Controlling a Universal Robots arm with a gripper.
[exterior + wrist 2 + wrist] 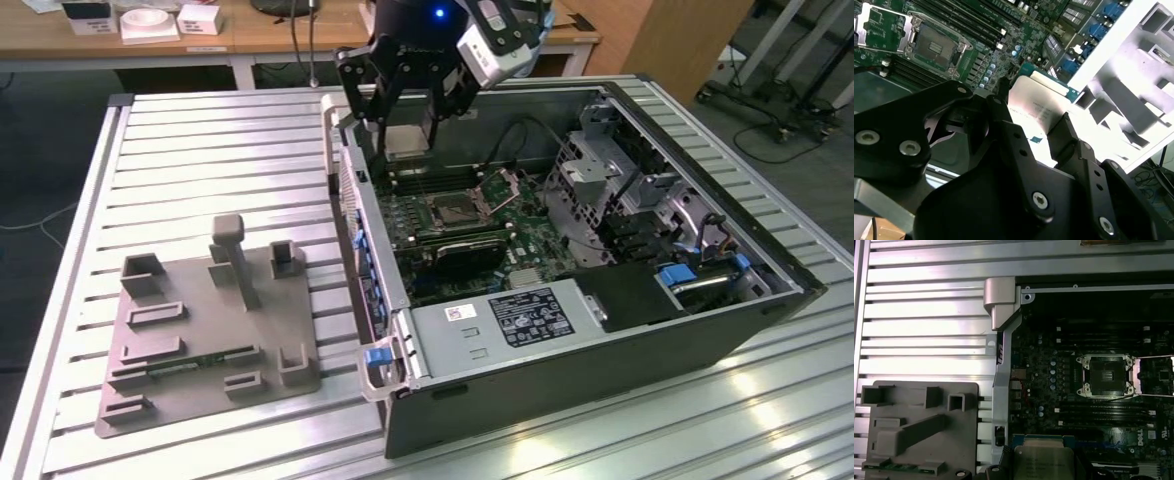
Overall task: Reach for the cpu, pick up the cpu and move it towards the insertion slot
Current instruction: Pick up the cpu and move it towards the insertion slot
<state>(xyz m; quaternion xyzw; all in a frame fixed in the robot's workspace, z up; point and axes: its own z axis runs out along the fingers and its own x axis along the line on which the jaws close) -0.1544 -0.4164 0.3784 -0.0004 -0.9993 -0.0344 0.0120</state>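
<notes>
The cpu is a flat silvery square held in the air above the far corner of the open computer case, on the exterior view's left. My gripper is shut on it, one black finger on each side. In both wrist views the cpu sits between the fingers of the gripper with its metal top showing. The insertion slot lies on the green motherboard below and off to one side, apart from the cpu. Its hinged bracket stands open.
The black case's raised side wall runs under the gripper. A grey moulded fixture lies on the ribbed metal table on the exterior view's left. Long memory slots, a drive cage and a power supply surround the socket.
</notes>
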